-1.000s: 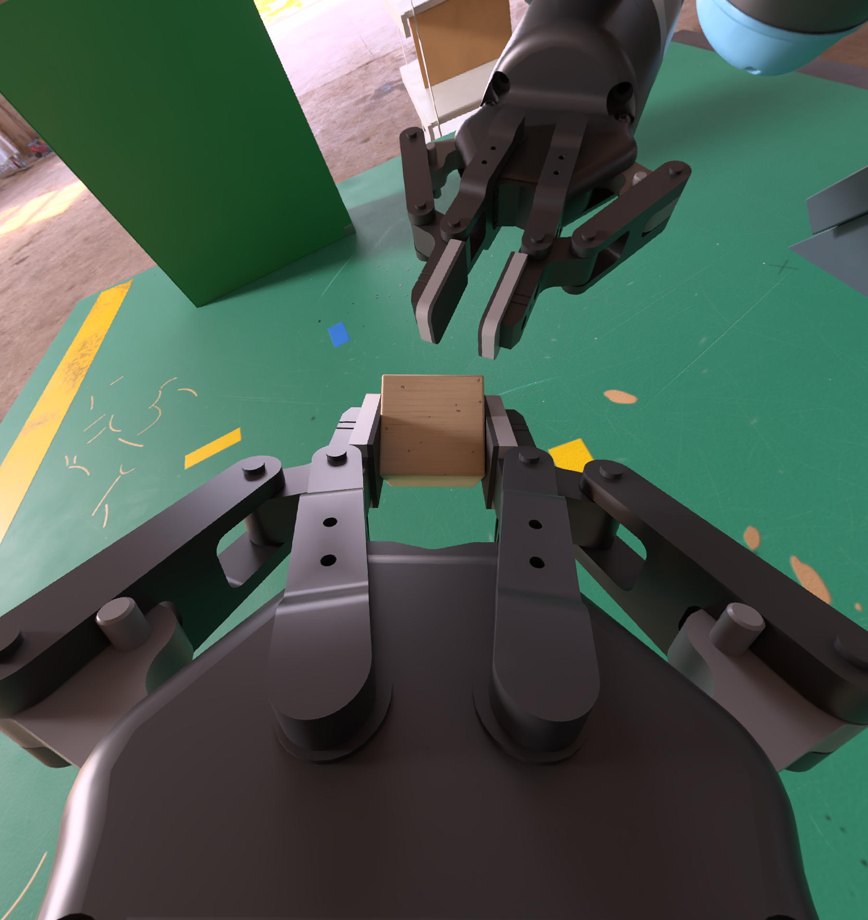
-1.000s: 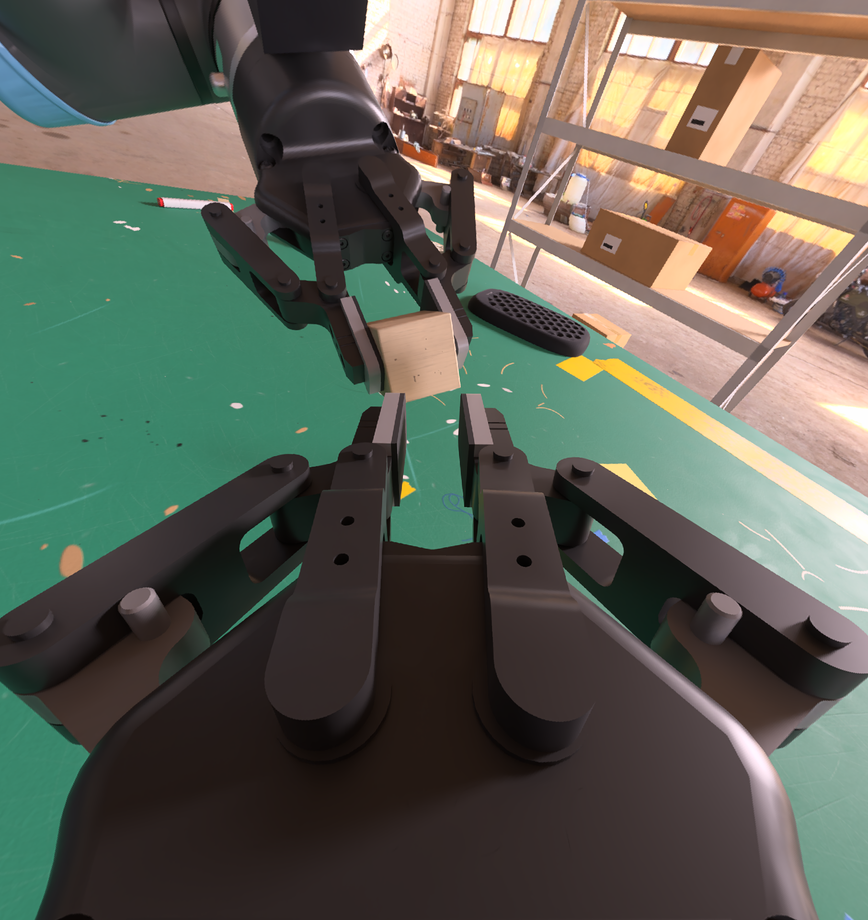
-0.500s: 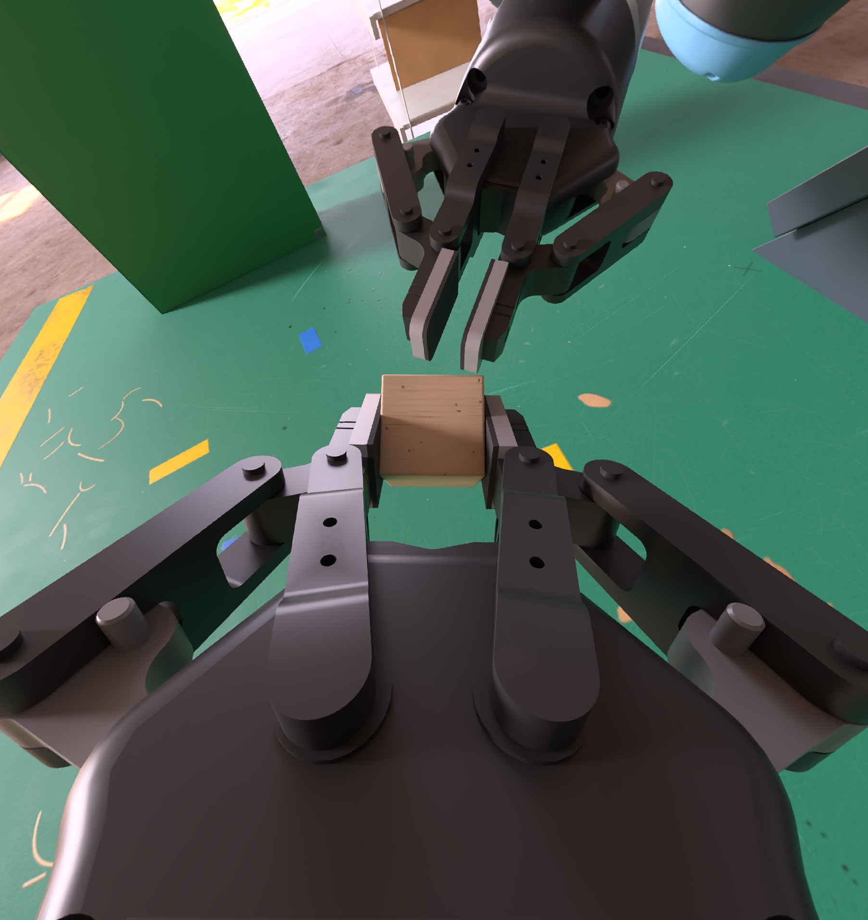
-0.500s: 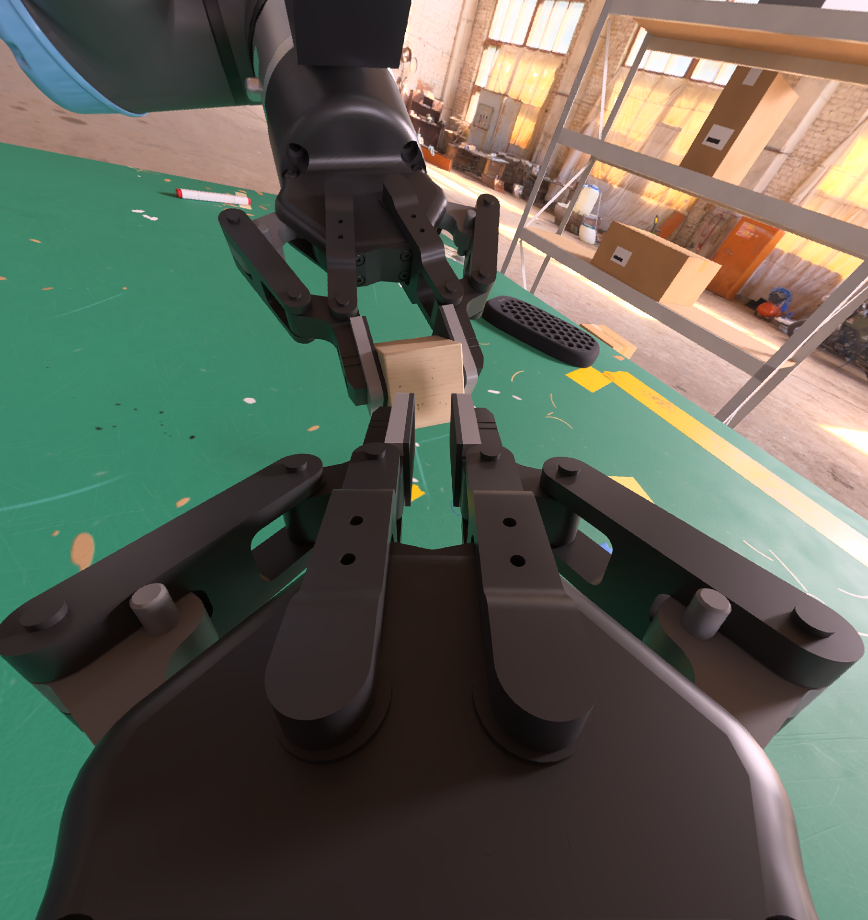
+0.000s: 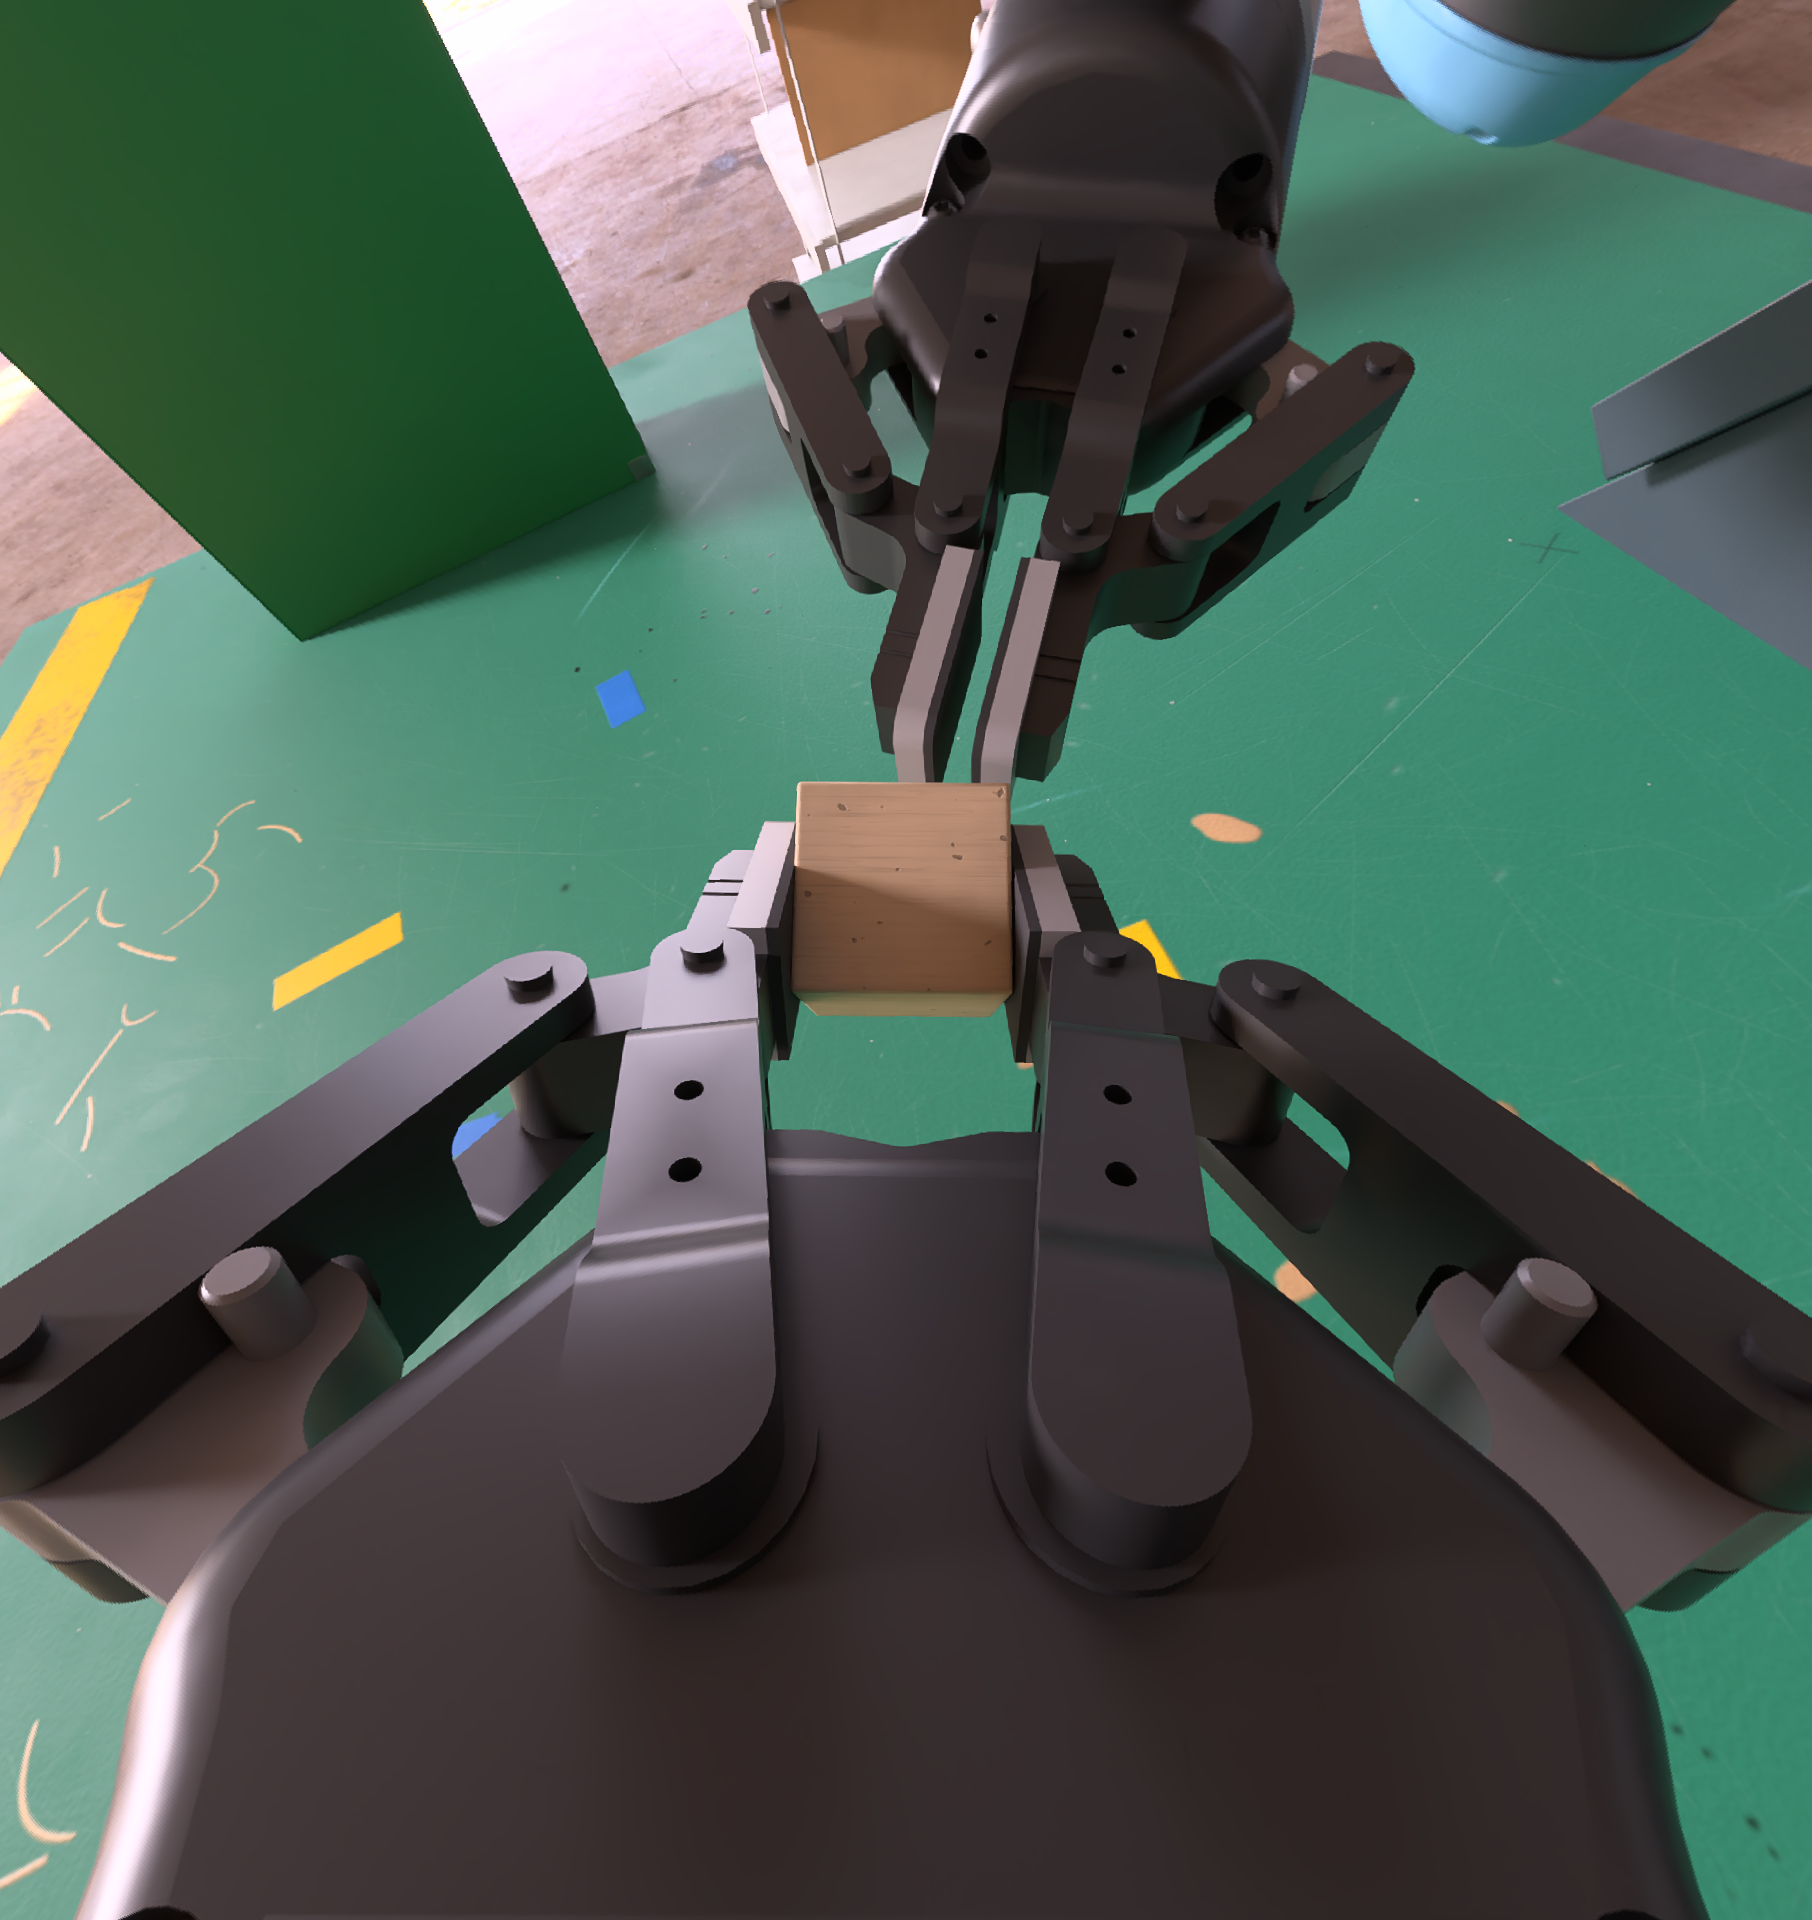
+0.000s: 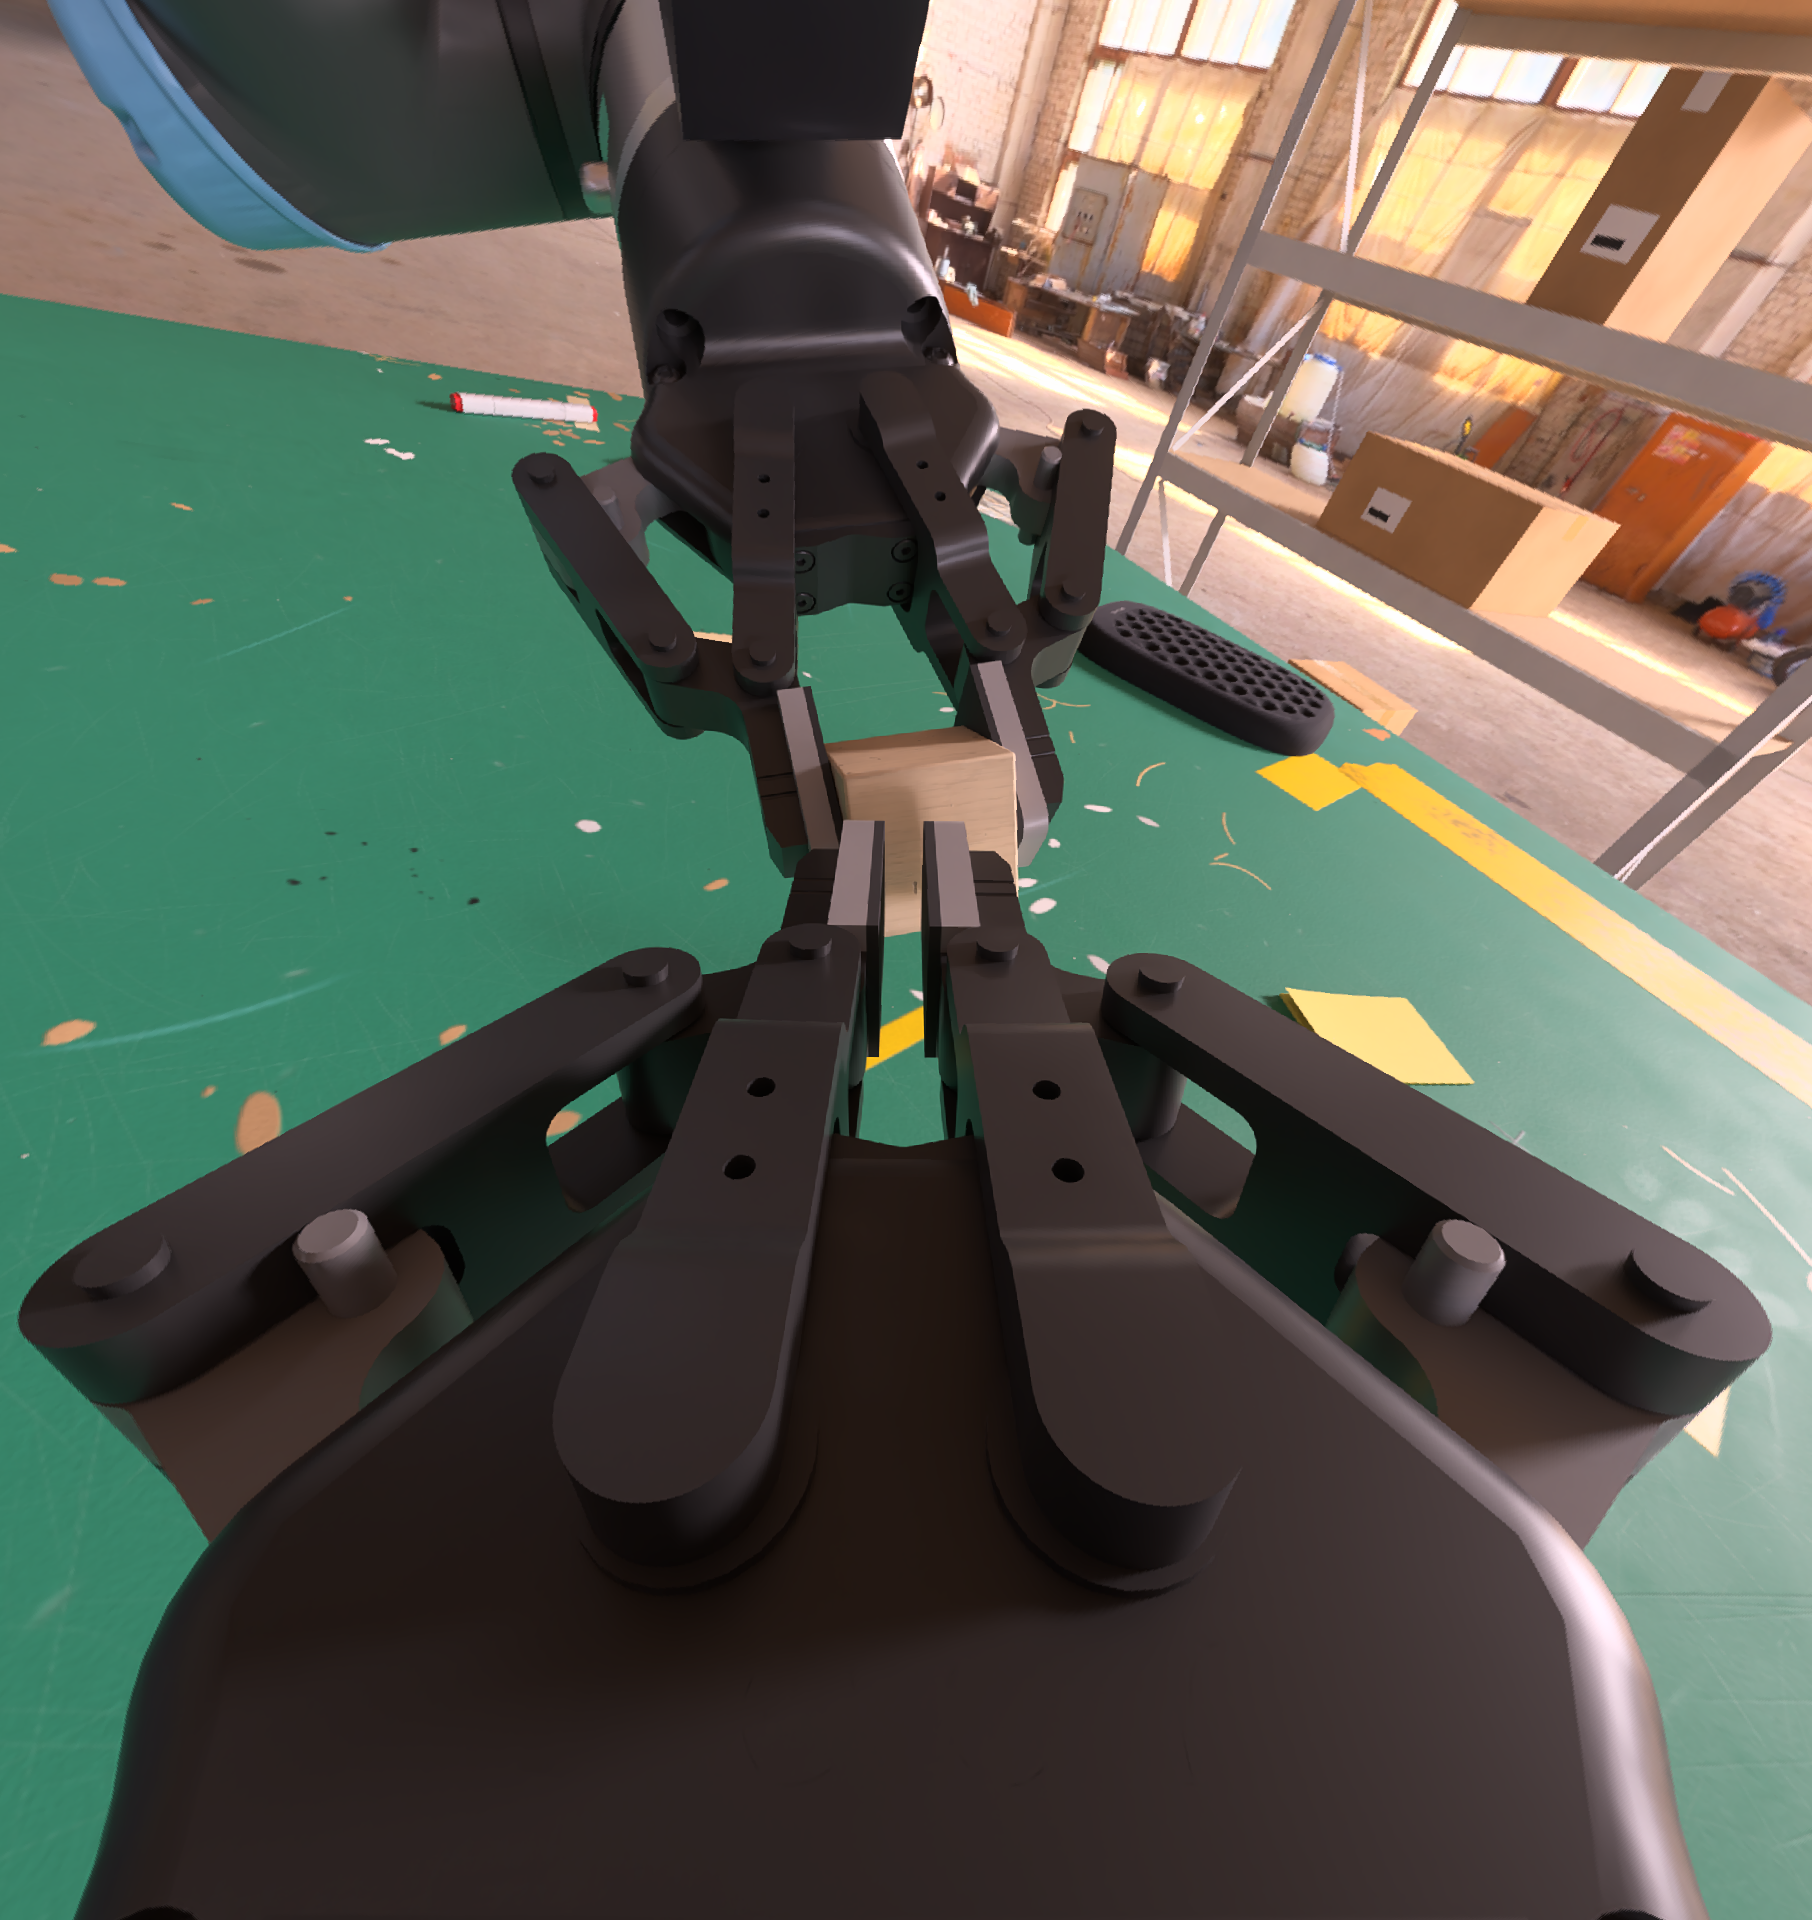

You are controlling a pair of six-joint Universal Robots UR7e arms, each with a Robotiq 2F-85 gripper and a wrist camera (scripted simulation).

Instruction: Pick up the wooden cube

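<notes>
The wooden cube (image 5: 902, 894) is a light, speckled block held off the green table between the pads of my left gripper (image 5: 904, 920), which is shut on its two sides. In the right wrist view the cube (image 6: 928, 774) sits in the left gripper (image 6: 923, 795) straight ahead. My right gripper (image 6: 902, 868) holds nothing; its fingers are drawn nearly together with a thin gap. Its fingertips (image 5: 995, 727) point at the cube's far face and reach its edge. I cannot tell whether they touch it.
A tall green box (image 5: 258, 291) stands at the table's far left. Grey metal sheets (image 5: 1733, 416) lie at the right. A black perforated oval (image 6: 1208, 675), a red-and-white marker (image 6: 523, 407) and a yellow paper (image 6: 1375, 1034) lie on the table. A metal rack (image 6: 1504, 312) stands beyond.
The two grippers have come closer until the right fingertips reach the cube. The right gripper's fingers have narrowed. The left gripper keeps its hold on the cube.
</notes>
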